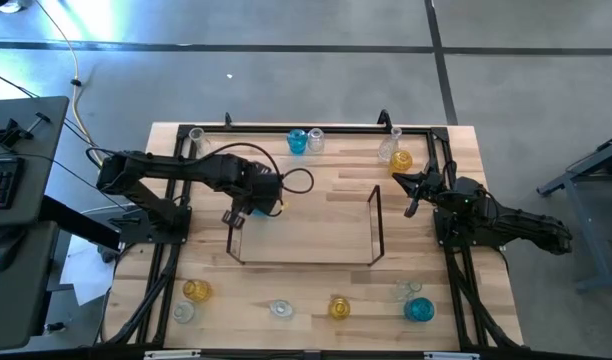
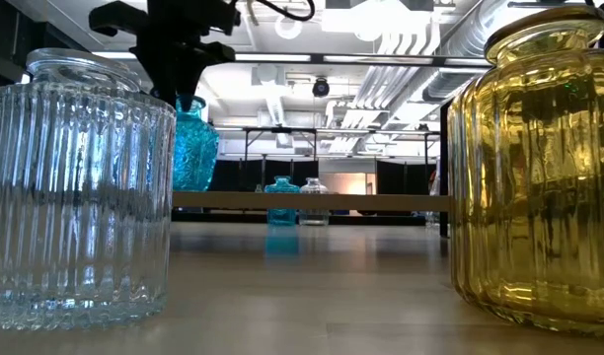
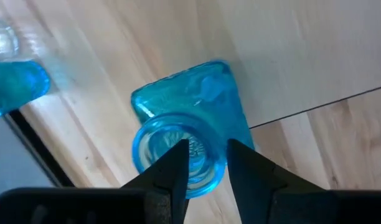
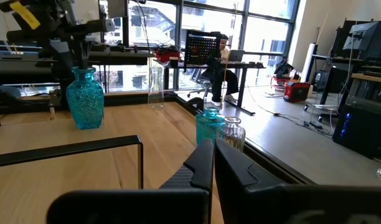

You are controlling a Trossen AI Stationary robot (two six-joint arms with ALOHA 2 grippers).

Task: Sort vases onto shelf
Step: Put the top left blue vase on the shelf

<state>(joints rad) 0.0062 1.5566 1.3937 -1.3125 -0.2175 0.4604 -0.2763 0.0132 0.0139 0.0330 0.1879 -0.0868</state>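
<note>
I am watching my left hand (image 3: 206, 163) hovering with fingers spread around the neck of an upright blue vase (image 3: 190, 118), mouth pointing up, standing on the shelf (image 1: 371, 225) at its left end. My right hand (image 1: 414, 190) is waiting clenched, farther along the counter (image 1: 316, 285).

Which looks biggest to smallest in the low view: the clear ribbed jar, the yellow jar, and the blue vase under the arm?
1. yellow jar and clear ribbed jar: look alike, both very near the camera, so unranked.
2. blue vase: smallest here, but it stands farther back.
</note>
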